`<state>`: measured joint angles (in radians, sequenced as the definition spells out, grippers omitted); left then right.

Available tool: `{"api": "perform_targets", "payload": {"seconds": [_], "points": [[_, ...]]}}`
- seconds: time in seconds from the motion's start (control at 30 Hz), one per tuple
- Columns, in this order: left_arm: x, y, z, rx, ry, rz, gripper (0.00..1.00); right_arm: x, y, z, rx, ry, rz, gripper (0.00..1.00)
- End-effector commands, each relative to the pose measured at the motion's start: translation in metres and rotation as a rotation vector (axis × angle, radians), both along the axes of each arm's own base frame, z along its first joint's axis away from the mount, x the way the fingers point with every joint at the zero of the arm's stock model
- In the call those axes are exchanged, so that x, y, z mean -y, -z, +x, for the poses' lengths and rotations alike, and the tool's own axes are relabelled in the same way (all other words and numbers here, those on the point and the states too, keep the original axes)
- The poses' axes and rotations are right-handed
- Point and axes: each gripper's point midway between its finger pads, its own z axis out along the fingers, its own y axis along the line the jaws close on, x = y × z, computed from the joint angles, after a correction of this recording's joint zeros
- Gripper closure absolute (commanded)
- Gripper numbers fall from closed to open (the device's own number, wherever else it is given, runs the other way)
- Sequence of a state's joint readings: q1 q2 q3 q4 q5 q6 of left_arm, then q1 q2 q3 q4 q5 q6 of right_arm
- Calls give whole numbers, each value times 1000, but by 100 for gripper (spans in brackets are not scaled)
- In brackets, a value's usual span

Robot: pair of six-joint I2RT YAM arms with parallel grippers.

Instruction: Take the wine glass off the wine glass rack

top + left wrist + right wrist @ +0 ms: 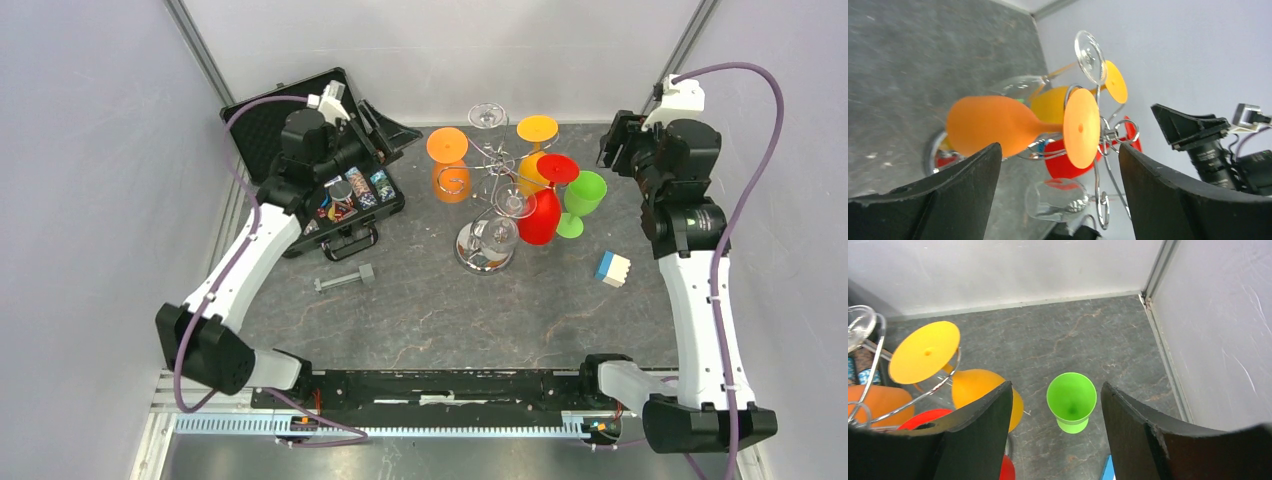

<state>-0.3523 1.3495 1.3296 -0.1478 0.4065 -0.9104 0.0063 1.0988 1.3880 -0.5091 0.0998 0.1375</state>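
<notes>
Beside the rack (497,165), green glass (582,197) stands, seemingly free.

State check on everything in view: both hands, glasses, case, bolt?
left hand: open, empty
right hand: open, empty
green glass: upright on table, off the wine glass rack
orange glass: hanging upside down on the rack
red glass: hanging upside down on the rack
black case: lid open
bolt: lying flat on table

The rack (475,255) was shiny silver. The orange glass (447,146), yellow glass (537,130), red glass (540,218) and green glass (585,188) were each one plain colour. The bench (450,320) was dark grey with thin pale lines. The cube (612,268) was blue and white.
</notes>
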Motion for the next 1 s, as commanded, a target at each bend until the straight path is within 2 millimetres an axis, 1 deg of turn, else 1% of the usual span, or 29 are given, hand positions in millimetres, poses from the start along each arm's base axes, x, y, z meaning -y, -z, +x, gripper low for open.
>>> {"api": "perform_targets", "payload": {"seconds": [0.0, 0.13, 0.17, 0.33, 0.43, 0.5, 0.67, 0.8, 0.9, 0.97], "points": [[27, -34, -13, 13, 179, -191, 13, -14, -36, -9, 126, -66, 38, 30], [34, -20, -9, -34, 191, -194, 20, -19, -46, -15, 170, -89, 60, 29], [35, -17, -8, -44, 192, -195, 22, -23, -48, -16, 178, -110, 67, 29], [47, -4, -8, -78, 215, -200, 35, -32, -56, -19, 209, -158, 91, 29], [50, 4, -3, -102, 208, -198, 37, -35, -59, -22, 226, -171, 99, 29], [51, 7, 1, -109, 199, -196, 42, -35, -61, -23, 235, -171, 99, 29], [52, 8, 5, -118, 194, -200, 56, -35, -63, -25, 244, -172, 99, 30], [52, 6, 4, -120, 195, -206, 71, -35, -64, -26, 250, -171, 100, 30], [51, 1, 2, -112, 198, -212, 81, -34, -63, -26, 251, -169, 101, 30], [51, -4, 1, -108, 198, -220, 92, -34, -62, -26, 253, -168, 101, 30]]}}
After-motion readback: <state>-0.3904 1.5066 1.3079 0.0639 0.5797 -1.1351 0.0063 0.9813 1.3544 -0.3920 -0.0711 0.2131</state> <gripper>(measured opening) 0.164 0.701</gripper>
